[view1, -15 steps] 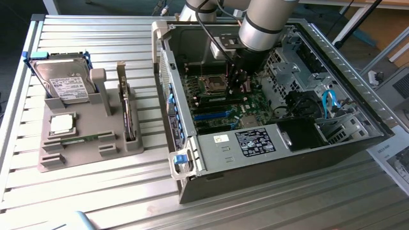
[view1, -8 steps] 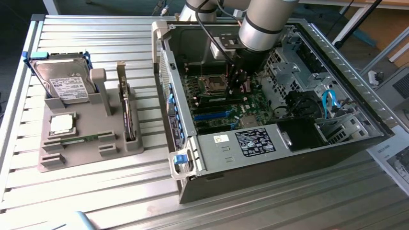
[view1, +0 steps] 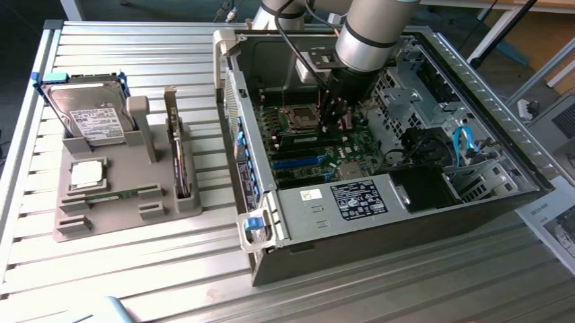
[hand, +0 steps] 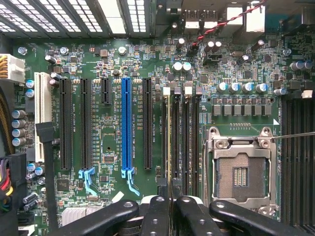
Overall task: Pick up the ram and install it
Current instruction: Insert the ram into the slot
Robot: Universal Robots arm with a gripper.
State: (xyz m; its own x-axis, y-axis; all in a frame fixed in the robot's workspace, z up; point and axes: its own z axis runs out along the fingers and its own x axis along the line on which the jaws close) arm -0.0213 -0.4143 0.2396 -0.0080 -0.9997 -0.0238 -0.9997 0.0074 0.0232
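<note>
On the exterior view's left, a grey holder (view1: 108,215) sits on the slatted metal desk (view1: 134,282). It carries a hard drive (view1: 90,114), a square silver processor chip (view1: 87,173), a spare memory stick (view1: 112,196) lying flat, and an upright expansion card (view1: 180,165). To the right stands the open computer case (view1: 378,249), with the arm reaching down into it.

In the wrist view, the pincer (hand: 171,199) hangs over the motherboard (hand: 113,73), past the blue slot (hand: 126,123). It is clamped nearly together on the ram (hand: 170,142). The ram shows edge-on as a thin pale-green line running out from between the fingertips, directly above the black memory slots (hand: 186,142) and just beside the bare processor socket (hand: 241,172). Whether its lower edge touches a slot I cannot tell.

Going by the spare stick, the ram is a narrow green board with small dark chips. It is likely very light and stiff, but brittle against twisting. It looks best held by its flat faces near the middle of the upper edge, clear of the contact edge. A skewed grip could jam it in the slot or stress the board.
</note>
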